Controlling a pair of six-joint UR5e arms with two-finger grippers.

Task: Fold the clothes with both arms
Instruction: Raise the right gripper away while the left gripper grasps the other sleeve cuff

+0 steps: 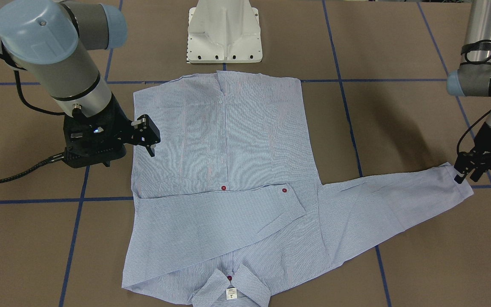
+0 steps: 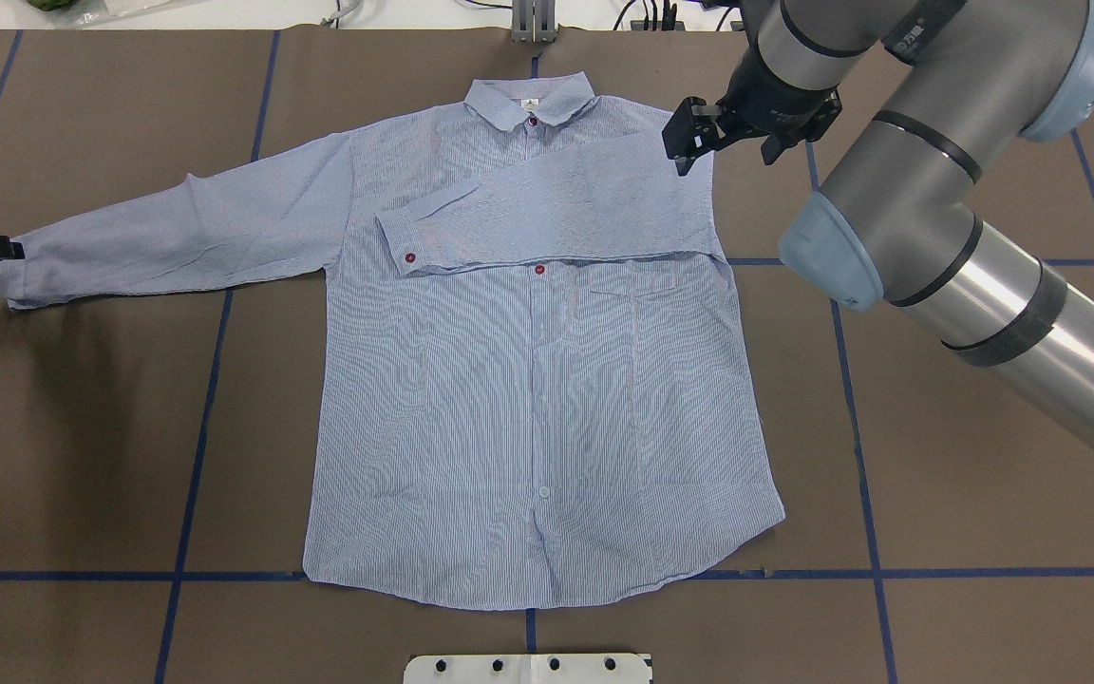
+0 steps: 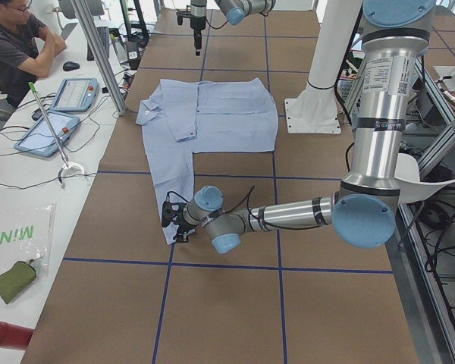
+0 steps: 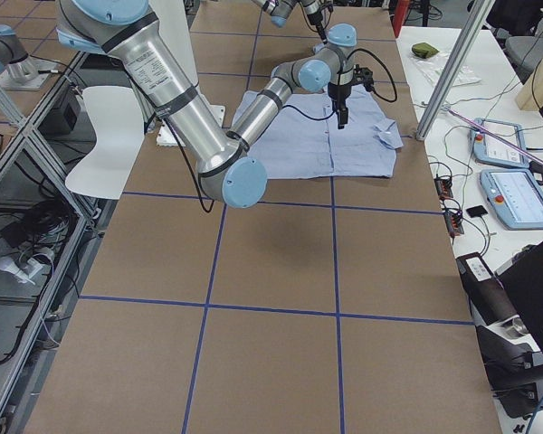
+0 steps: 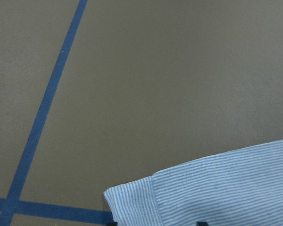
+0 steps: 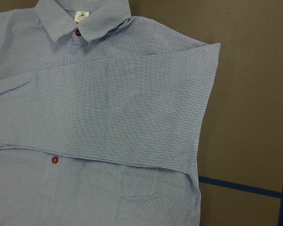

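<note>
Folding the shirt (image 2: 528,399), flat on the table (image 2: 889,475).
Jaws spread and empty on the right gripper (image 2: 727,150), spread at the outstretched cuff (image 1: 458,189) on the left gripper (image 1: 468,175); with a shallow bite, could slip off mid-fold.

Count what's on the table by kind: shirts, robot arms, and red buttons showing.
Shirt: 1
Robot arms, left and right: 2
Red buttons, at collar, cuff, placket: 3
Total: 6
</note>
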